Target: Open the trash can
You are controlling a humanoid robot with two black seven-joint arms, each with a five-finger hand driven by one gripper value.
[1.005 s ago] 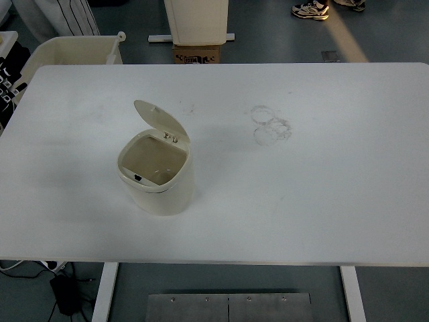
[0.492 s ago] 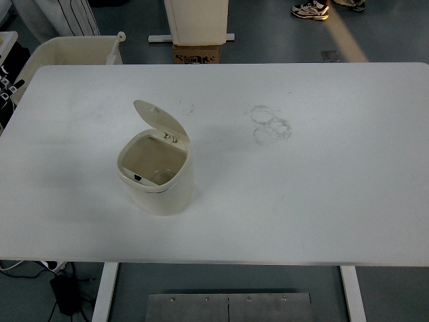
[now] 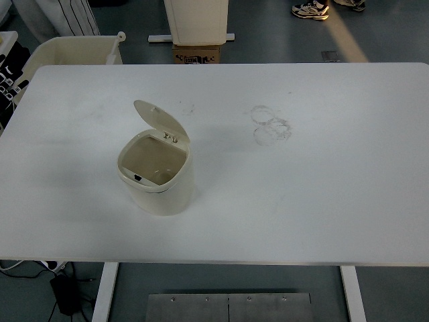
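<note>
A cream trash can (image 3: 157, 176) is seen on the left half of a white table (image 3: 322, 188), standing upright, nearer the robot's edge than the far edge. Its lid (image 3: 161, 121) is raised on the far side and tilted back, held at the hinge, where two small metal fittings (image 3: 170, 137) are visible. The inside is exposed and appears beige; a small dark catch (image 3: 137, 178) is noted on the near inner rim. Whether anything lies inside cannot be made out beyond a pale patch at the bottom.

The left robot hand is seen at the top-left edge of the top view, open and holding nothing; the right hand is out of view. The can is touched by nothing.

Faint ring-shaped marks (image 3: 270, 125) are recorded on the table surface right of the can, well apart from it, with smaller smudges (image 3: 188, 107) just beyond the lid.

Beyond the far edge, a cream bin (image 3: 70, 50) is set on the floor at the left, a cardboard box (image 3: 197, 54) under a pale cabinet (image 3: 196, 20) near the centre, and a person's shoes (image 3: 311, 9) at the top right. Below the near edge, a table leg (image 3: 104, 292), a dark cable block (image 3: 65, 293) and a metal plate (image 3: 228, 306) are seen.
</note>
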